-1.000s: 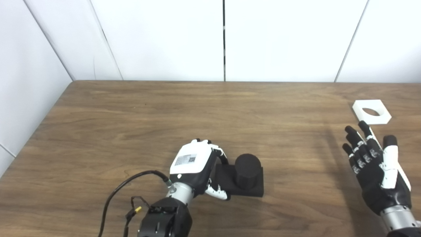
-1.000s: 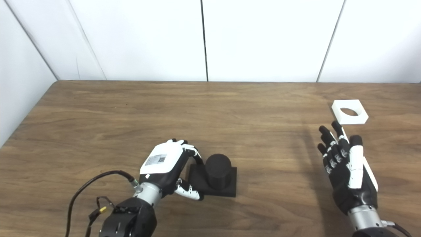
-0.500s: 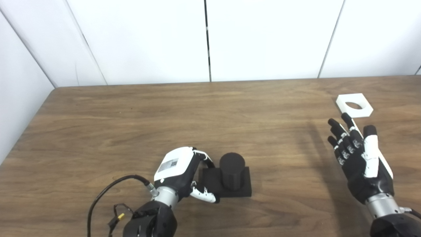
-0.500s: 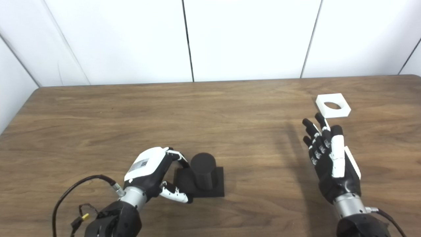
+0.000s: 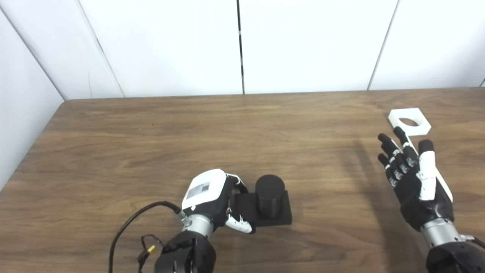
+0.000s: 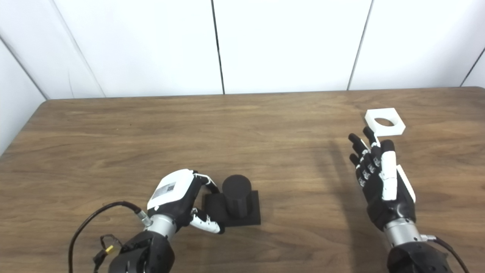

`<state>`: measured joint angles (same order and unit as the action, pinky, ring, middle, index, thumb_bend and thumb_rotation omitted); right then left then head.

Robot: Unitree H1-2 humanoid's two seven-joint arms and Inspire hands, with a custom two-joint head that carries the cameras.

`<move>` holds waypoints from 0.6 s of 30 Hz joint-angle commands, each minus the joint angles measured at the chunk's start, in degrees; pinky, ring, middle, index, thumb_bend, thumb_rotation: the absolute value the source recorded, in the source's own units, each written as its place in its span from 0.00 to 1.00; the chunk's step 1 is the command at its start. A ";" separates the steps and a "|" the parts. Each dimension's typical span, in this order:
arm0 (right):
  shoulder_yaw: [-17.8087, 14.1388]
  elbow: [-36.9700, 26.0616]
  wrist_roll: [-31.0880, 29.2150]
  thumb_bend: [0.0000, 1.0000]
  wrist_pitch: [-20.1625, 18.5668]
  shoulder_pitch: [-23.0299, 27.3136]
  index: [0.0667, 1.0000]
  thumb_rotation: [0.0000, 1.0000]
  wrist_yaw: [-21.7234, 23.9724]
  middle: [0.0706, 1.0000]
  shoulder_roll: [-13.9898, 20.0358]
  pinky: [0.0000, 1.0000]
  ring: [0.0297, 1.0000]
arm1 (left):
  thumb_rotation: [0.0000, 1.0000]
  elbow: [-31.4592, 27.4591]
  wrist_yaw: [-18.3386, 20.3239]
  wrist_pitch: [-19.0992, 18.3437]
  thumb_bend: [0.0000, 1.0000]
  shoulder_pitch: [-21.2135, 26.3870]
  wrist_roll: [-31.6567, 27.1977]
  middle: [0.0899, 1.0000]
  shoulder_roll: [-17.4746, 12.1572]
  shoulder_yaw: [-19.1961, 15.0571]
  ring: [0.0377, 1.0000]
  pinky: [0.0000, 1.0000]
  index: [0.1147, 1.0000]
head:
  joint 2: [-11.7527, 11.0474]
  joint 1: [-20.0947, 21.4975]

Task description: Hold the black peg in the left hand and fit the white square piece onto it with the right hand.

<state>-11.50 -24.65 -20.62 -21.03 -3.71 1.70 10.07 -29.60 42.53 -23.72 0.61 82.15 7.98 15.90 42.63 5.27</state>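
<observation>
Black peg (image 5: 269, 191) unmoved — right robot hand (image 5: 415, 174) edged toward white square piece (image 5: 409, 121).

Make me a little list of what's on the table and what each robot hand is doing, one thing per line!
table: brown wood, white wall panels behind it
black peg: round post standing upright on a square black base, near the front middle
left hand: fingers curled around the base's left edge, base resting on the table
white square piece: flat on the table at the far right, round hole in it
right hand: open, fingers spread, empty, just short of the white piece
peg and white piece: far apart, not fitted yet
</observation>
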 commanded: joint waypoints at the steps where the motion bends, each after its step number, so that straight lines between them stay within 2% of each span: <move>1: -0.84 -2.07 0.22 0.62 1.75 2.34 1.00 1.00 0.34 0.93 1.49 1.00 1.00 | 0.05 -0.63 0.02 0.87 0.52 -0.51 1.92 0.82 0.81 0.61 0.95 1.00 0.42 | 0.00 0.18; 2: -0.25 -1.82 3.41 0.62 2.33 2.87 1.00 1.00 0.56 0.93 3.45 1.00 0.99 | 0.05 -0.79 0.14 1.11 0.52 -0.73 2.31 0.82 1.04 0.69 0.95 1.00 0.42 | 0.01 0.31; 4: 1.39 -1.61 10.02 0.60 2.64 3.79 1.00 0.88 1.05 0.93 7.26 1.00 1.00 | 0.05 -1.04 0.33 1.49 0.52 -1.01 2.70 0.82 1.27 0.64 0.95 1.00 0.42 | 0.09 0.80; 5: 4.13 -1.36 18.49 0.60 3.02 4.85 1.00 0.85 2.46 0.93 13.20 1.00 1.00 | 0.05 -1.12 0.45 1.57 0.52 -1.11 2.74 0.82 1.34 0.53 0.95 1.00 0.42 | 0.06 1.06; 6: 6.01 -1.08 24.29 0.65 2.55 6.20 1.00 0.79 3.82 0.94 18.18 0.99 0.99 | 0.05 -1.20 0.22 1.67 0.52 -1.21 2.13 0.82 1.24 0.36 0.95 1.00 0.42 | -0.02 1.30; 7: 7.33 -0.89 28.08 0.73 2.14 7.14 0.98 0.68 4.66 0.96 21.50 0.99 1.00 | 0.05 -1.25 0.01 1.74 0.52 -1.28 1.63 0.82 1.13 0.24 0.95 1.00 0.42 | -0.02 1.42; 8: 8.35 -0.47 31.19 0.75 0.90 8.64 0.97 0.65 5.49 0.96 24.83 0.99 1.00 | 0.05 -1.25 -0.14 1.88 0.52 -1.29 1.32 0.82 0.85 0.14 0.95 1.00 0.42 | -0.12 1.70; 10: 9.45 0.54 34.10 0.78 -0.85 10.94 0.95 0.57 6.61 0.97 28.55 0.97 1.00 | 0.05 -1.22 0.04 2.12 0.52 -1.18 1.25 0.82 0.36 -0.03 0.95 1.00 0.42 | -0.17 2.00; 13: 11.38 3.80 38.08 0.84 -2.27 15.72 0.94 0.50 9.89 0.97 34.07 0.95 1.00 | 0.05 -1.51 0.73 2.21 0.52 -0.97 1.06 0.82 0.14 -0.55 0.95 1.00 0.42 | 0.08 2.42; 15: 13.45 6.96 41.39 0.90 -0.98 18.91 0.94 0.46 12.72 0.98 38.21 0.97 1.00 | 0.05 -1.78 0.91 2.20 0.52 -0.90 0.56 0.81 0.19 -1.00 0.95 1.00 0.42 | 0.54 3.01; 17: 15.33 9.42 44.16 0.93 0.60 21.15 0.94 0.45 14.64 0.99 40.97 0.99 1.00 | 0.05 -2.00 1.05 2.33 0.52 -0.87 0.21 0.81 0.23 -1.36 0.95 1.00 0.42 | 0.63 4.11; 18: 16.36 10.88 45.52 0.95 1.26 22.40 0.94 0.41 15.47 0.99 42.06 1.00 1.00 | 0.05 -2.08 1.11 2.38 0.52 -0.86 -0.03 0.81 0.28 -1.53 0.95 1.00 0.42 | 0.65 4.36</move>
<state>4.59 -14.56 22.62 -21.74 16.75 16.14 50.02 -30.69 43.18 -21.87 -0.57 82.22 8.25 14.71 43.24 9.31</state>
